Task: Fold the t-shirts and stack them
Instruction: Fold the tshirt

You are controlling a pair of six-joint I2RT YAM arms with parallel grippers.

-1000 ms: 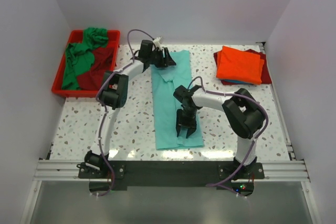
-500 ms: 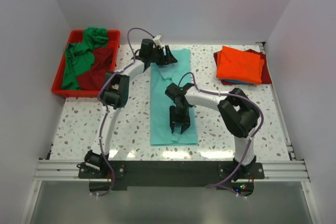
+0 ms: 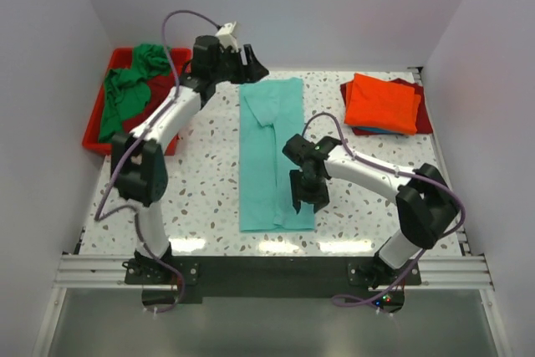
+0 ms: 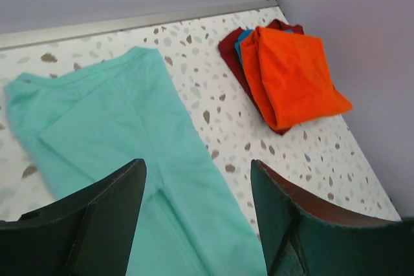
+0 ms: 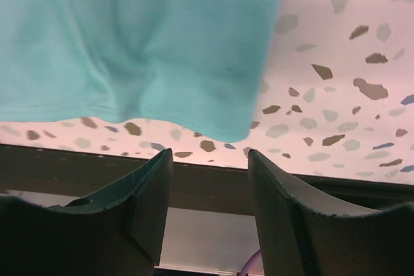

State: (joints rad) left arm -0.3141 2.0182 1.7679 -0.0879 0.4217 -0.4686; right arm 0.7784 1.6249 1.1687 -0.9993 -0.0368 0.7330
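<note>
"How far along are they with that light teal short-sleeved cloth shirt?"

"It lies flat down the middle of the speckled white bench, sides turned in, one long strip. I'd say the lengthwise folds are done and the crosswise fold comes next."

"Is either arm holding it?"

"No. The left end effector hangs above the collar end, jaws wide, empty. The right end effector sits low at the strip's near right edge, also spread, nothing between."

"So what now?"

"Likely pinch one end, carry it over the other, then take it to the folded bright orange shirt atop a dark red one, far right. A crumpled green shirt waits in the red plastic tray"
</note>
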